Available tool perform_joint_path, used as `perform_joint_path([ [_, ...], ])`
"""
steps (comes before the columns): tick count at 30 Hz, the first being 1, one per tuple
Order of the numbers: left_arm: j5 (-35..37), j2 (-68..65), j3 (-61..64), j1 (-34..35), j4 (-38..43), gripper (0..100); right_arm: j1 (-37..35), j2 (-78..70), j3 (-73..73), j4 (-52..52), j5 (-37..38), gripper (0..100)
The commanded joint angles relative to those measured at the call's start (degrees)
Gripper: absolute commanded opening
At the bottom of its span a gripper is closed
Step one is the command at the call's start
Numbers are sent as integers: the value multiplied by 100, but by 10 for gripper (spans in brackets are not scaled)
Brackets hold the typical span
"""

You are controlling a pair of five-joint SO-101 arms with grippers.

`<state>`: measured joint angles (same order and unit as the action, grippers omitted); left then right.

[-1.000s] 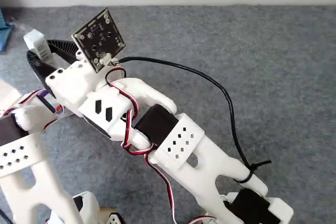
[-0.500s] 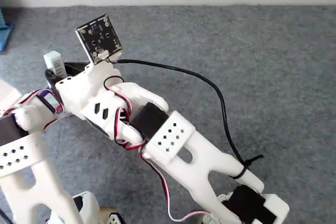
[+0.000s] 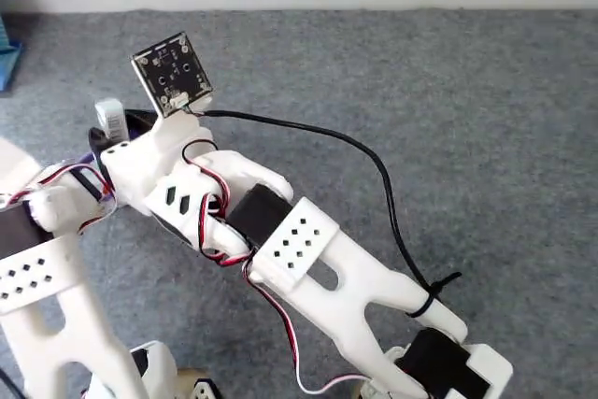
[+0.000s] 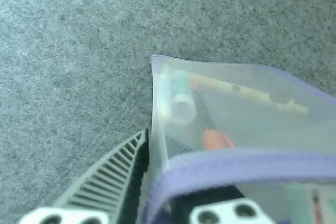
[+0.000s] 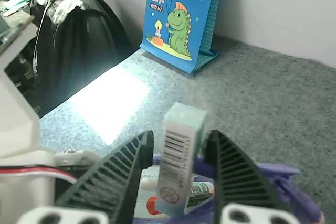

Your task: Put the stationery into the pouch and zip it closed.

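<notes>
A see-through pouch [image 4: 247, 124] with a purple zip rim holds a pale pencil, a white-capped stick [image 4: 178, 98] and an orange piece. My left gripper [image 4: 152, 182] is shut on the pouch's rim at one end, with its ribbed black finger [image 4: 110, 182] outside the wall. My right gripper [image 5: 180, 140] is opening around a small white box with a barcode [image 5: 181, 166], upright just above the pouch's purple rim [image 5: 283, 179]. In the high view the white box [image 3: 110, 119] sticks up from the right gripper [image 3: 114, 135] at the left, beside the left arm [image 3: 42, 221].
Grey carpet [image 3: 448, 100] covers the table, with open room to the right. A blue desk calendar [image 5: 181, 19] stands near the white wall and a black garment [image 5: 73, 35] lies beyond the pouch. The right arm's black cable [image 3: 374, 165] loops over the carpet.
The right arm has carried the white box nearer and lower, towards the left arm and the pouch. The left arm has stayed put.
</notes>
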<state>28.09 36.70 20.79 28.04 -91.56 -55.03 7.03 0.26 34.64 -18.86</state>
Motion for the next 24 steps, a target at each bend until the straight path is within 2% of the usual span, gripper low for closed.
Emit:
perform_joint_path([
  [1, 70, 0, -224, 9, 97, 13, 66, 215, 9, 233, -44, 251],
  [11, 79, -18, -215, 9, 193, 13, 101, 1112, 9, 734, -44, 143],
  [17, 79, -18, -207, 9, 193, 13, 760, 1710, 26, 875, -44, 98],
  [20, 79, -18, -198, 9, 193, 13, 1068, 1859, 0, 1815, -35, 110],
  [24, 79, -18, -189, 9, 193, 13, 1077, 1877, 0, 3029, -35, 152],
])
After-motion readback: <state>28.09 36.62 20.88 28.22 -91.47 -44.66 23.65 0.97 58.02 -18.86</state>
